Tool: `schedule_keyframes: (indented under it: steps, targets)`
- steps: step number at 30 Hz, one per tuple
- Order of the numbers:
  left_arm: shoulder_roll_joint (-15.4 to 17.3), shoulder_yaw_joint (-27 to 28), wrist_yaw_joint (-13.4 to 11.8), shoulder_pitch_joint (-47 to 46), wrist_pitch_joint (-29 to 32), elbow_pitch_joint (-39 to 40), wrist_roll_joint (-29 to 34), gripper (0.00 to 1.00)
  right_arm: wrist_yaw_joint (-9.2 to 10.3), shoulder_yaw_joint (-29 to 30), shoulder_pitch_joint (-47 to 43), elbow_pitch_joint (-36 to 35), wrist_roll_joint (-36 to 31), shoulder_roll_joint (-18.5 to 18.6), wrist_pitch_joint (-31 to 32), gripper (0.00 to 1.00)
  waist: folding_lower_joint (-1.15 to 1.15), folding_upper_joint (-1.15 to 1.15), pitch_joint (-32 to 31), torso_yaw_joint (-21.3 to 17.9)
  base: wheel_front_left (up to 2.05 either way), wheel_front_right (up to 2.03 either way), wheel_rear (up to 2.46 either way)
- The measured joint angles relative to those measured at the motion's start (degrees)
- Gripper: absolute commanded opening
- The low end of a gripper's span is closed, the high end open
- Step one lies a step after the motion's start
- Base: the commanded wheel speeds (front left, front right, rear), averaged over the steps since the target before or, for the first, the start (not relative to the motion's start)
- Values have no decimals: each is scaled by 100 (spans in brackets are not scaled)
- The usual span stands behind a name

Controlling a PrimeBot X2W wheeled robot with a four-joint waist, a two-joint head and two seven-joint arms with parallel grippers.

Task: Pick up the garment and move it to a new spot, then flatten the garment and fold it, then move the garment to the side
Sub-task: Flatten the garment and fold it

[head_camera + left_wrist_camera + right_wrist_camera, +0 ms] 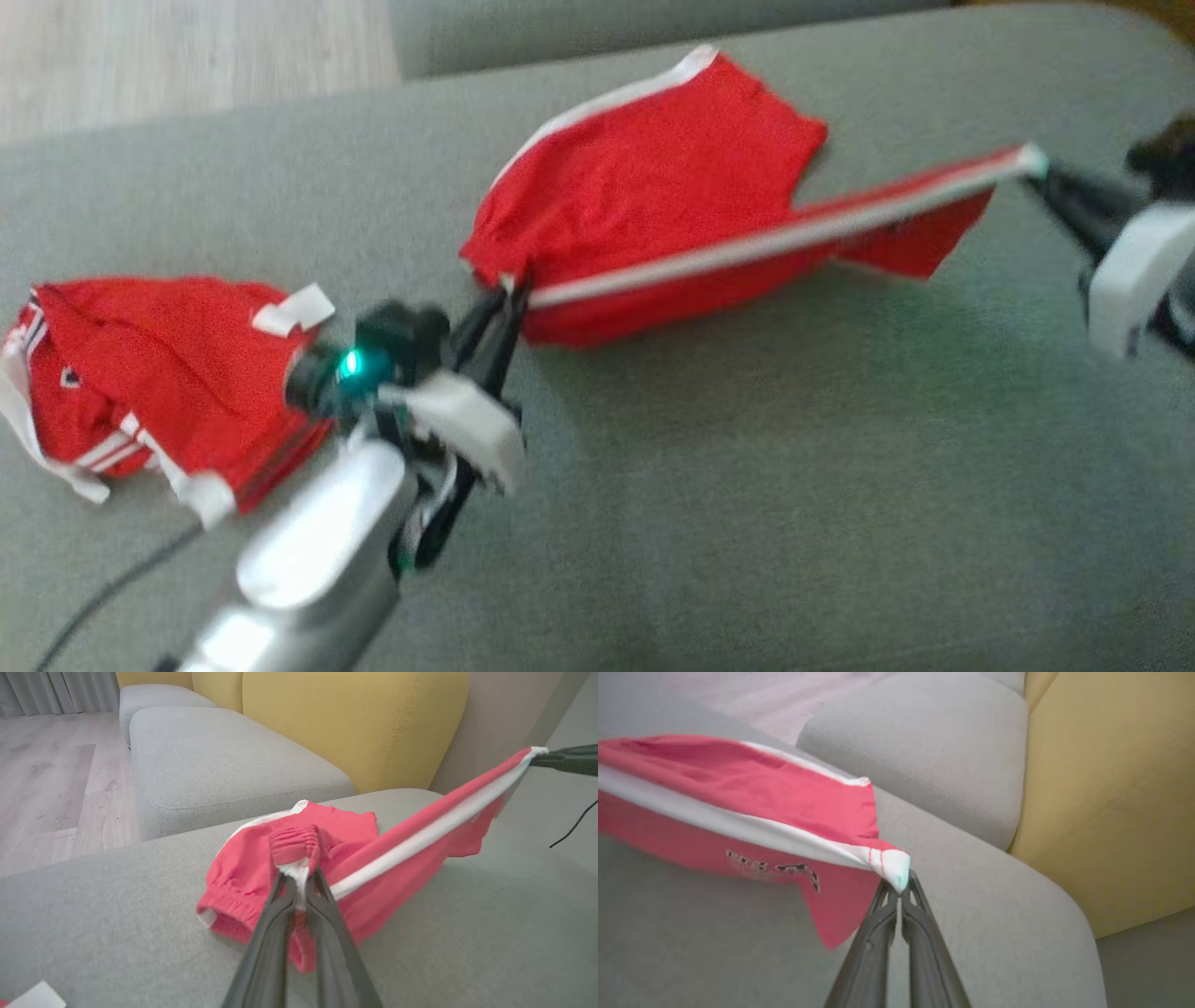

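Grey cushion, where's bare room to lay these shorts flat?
The grey cushion is bare on the robot's side of the red shorts, between left gripper and right gripper. Its left end is crowded by a second red garment.

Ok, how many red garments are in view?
2. One pair of red shorts stretched between left gripper and right gripper; one crumpled red garment at the head view's left. Others may lie out of frame.

No wording can be read: a line of small dark print [770,867] on the red shorts [752,788], below their white stripe, is blurred, as is a small crest [70,376] on the second red garment [159,373], far left.
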State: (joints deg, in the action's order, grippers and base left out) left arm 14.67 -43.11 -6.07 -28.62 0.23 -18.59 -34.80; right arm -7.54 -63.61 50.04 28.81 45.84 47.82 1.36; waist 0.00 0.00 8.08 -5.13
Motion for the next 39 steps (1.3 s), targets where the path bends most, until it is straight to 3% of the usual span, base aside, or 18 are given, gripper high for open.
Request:
schedule_keyframes:
  steps: [7, 14, 36, 37, 38, 39]
  targets:
    - [-155, 80, 63, -1167, 282, -274, 20, 0, 0, 579, 979, 867, -554, -532, -245, 0, 2, 0, 813, 338, 0, 0, 0]
    - [-420, 51, 203, -1816, 324, -976, 125, 0, 0, 485, 1650, 1530, -980, -935, -231, 0, 1, 0, 1323, 762, 0, 0, 0]
    - [-1011, -110, 406, -3035, 241, -2134, 259, 0, 0, 34, 2791, 2883, -1113, -1386, -601, 0, 0, 0, 2302, 1280, 0, 0, 0]
    - [-1022, -111, 408, -3061, 215, -2169, 259, 28, 0, 16, 2823, 2927, -1111, -1407, -622, 0, 0, -1, 2319, 1293, 0, 0, 0]
    - [-1035, -113, 409, -3087, 202, -2208, 259, 84, 0, 2, 2844, 2972, -1111, -1435, -676, 20, 0, -1, 2334, 1306, 0, 0, 0]
    - [-1043, -110, 405, -3105, 177, -2242, 257, 100, 0, -43, 2872, 3020, -1143, -1460, -757, 100, 0, -1, 2347, 1318, 0, 0, 0]
